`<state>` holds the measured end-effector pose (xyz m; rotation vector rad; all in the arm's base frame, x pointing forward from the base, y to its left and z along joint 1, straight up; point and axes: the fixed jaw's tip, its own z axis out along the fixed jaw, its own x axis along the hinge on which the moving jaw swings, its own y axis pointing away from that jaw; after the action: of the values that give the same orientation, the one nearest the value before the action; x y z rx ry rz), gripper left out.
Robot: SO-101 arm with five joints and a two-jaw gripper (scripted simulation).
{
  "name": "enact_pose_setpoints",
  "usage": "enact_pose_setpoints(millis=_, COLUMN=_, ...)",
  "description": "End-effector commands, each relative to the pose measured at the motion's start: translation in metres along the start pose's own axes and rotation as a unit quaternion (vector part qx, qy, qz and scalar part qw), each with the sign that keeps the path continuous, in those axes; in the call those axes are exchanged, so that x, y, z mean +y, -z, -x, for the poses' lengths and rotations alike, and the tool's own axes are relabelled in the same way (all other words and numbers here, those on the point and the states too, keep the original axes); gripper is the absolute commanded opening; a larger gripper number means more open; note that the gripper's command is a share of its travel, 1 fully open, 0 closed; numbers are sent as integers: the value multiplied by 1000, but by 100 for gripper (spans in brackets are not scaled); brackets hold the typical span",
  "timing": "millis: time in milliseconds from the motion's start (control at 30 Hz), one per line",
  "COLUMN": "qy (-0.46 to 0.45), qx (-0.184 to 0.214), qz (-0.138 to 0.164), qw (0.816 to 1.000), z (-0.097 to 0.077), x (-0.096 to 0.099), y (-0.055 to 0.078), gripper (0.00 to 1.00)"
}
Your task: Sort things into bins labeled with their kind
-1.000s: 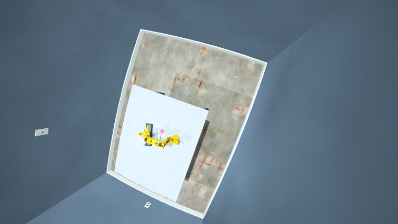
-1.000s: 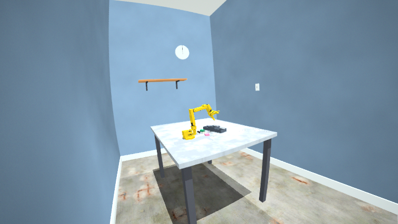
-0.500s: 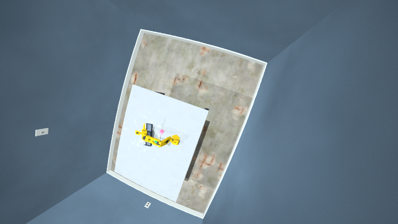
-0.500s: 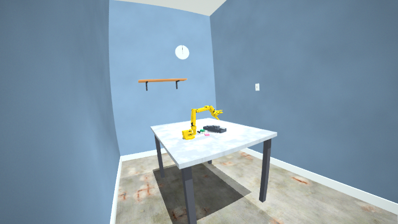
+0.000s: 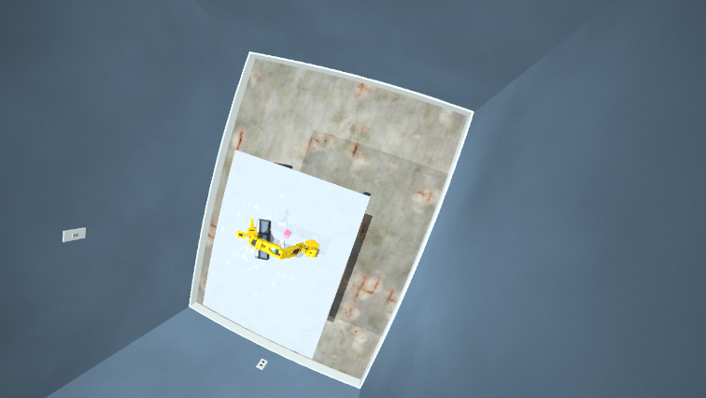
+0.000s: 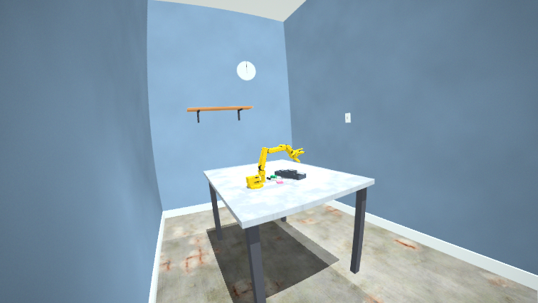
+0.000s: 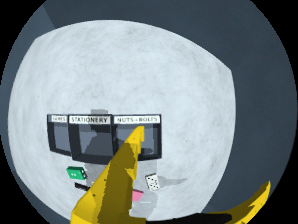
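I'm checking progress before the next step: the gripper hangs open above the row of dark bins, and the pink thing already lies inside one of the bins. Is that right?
Not quite. The pink thing is not in a bin: the exterior view shows it on the table, on the near side of the row of dark bins. The rest holds: the gripper hangs open and empty above the bins.
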<state>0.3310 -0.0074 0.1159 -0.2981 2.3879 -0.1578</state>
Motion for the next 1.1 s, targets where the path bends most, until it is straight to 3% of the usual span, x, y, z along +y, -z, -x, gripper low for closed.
enact_pose_setpoints(millis=0, qy=6, qx=-34, qz=-8, qw=999, z=15, x=-2, y=9, gripper=100)
enact_pose_setpoints(millis=1067, qy=8, qx=-41, qz=-7, qw=999, z=18, x=-1, y=11, gripper=100)
